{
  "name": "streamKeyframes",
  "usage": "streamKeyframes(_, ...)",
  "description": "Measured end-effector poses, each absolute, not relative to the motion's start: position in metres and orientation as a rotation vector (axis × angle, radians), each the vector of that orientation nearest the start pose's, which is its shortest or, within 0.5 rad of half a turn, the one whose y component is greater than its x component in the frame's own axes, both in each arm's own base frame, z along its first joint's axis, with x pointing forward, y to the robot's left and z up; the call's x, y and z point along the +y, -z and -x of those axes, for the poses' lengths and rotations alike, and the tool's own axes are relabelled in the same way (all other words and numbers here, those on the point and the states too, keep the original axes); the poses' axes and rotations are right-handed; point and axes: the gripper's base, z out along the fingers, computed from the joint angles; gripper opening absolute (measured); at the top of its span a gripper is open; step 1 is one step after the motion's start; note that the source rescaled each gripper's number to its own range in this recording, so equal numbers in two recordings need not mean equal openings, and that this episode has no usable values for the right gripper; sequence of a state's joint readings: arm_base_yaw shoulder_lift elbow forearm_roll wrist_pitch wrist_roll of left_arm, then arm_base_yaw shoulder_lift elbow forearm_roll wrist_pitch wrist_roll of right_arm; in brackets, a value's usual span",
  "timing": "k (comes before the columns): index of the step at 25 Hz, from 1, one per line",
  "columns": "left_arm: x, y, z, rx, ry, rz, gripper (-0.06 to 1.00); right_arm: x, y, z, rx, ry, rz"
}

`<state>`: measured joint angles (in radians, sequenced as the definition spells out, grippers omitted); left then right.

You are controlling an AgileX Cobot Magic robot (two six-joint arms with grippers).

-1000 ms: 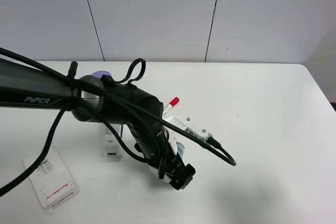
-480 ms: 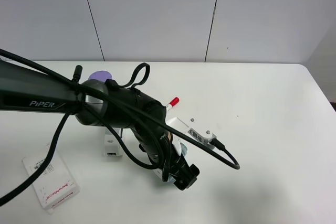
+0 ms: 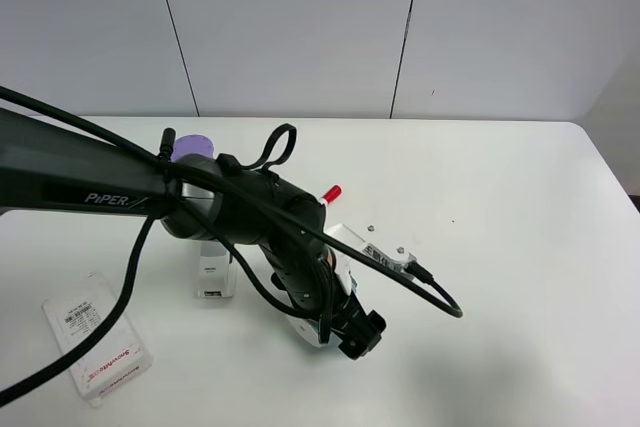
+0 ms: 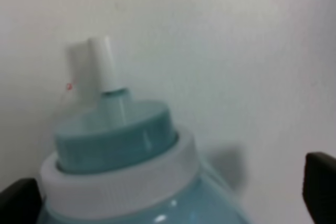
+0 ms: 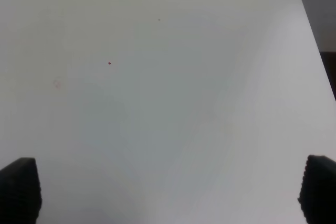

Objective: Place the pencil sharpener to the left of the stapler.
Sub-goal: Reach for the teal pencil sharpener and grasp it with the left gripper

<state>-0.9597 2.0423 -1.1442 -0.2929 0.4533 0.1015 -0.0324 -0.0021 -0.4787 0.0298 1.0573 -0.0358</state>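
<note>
1. Here, finds the left gripper (image 3: 360, 335) low over the white table (image 3: 520, 247), near its middle, at the end of a black arm (image 3: 90, 182) stretched in from the left.
2. Shows its jaws spread wide in the wrist view, with one dark fingertip (image 4: 18, 200) on each side of the sharpener (image 4: 118, 140). Leaves bare table visible between the teal body and the other fingertip, so not clamped.
3. Places the sharpener on the table under that gripper: teal, with a white ring and a small white cap (image 4: 90, 61) at the end farthest from the wrist camera. From above, hides almost all of it beneath the wrist.
4. Puts the stapler (image 3: 211, 275) just beside the arm, on its left in the high view and partly covered by it. Leaves the sharpener to the stapler's right in that view.
5. Catches a red marker (image 3: 330, 192) tip poking out behind the arm and a purple lid (image 3: 192, 145) further back. Also shows a flat labelled box (image 3: 95, 339) near the front left, well apart from the stapler.
6. Shows the right gripper (image 5: 168, 190) only in its own wrist view: fingertips far apart, nothing between them but bare table.
</note>
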Motion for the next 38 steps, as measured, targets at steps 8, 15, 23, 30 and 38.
streamKeyframes(8, -0.318, -0.1049, -0.2088, 2.667, 0.41, -1.151, 0.95, 0.0025, -0.2716, 0.0026, 2.06, 0.006, 0.004)
streamKeyframes(15, -0.3182, -0.105, -0.2091, 2.662, 0.41, -1.149, 0.29, 0.0025, -0.2716, 0.0026, 2.06, 0.006, 0.004)
streamKeyframes(23, -0.3181, -0.1056, -0.2107, 2.659, 0.411, -1.145, 0.0, 0.0025, -0.2716, 0.0026, 2.06, 0.006, 0.004)
streamKeyframes(30, -0.317, -0.1057, -0.2123, 2.667, 0.415, -1.13, 0.0, 0.0025, -0.2716, 0.0026, 2.06, 0.006, 0.004)
streamKeyframes(38, -0.3165, -0.1055, -0.2129, 2.651, 0.398, -1.155, 0.21, 0.0025, -0.2716, 0.0026, 2.06, 0.006, 0.004)
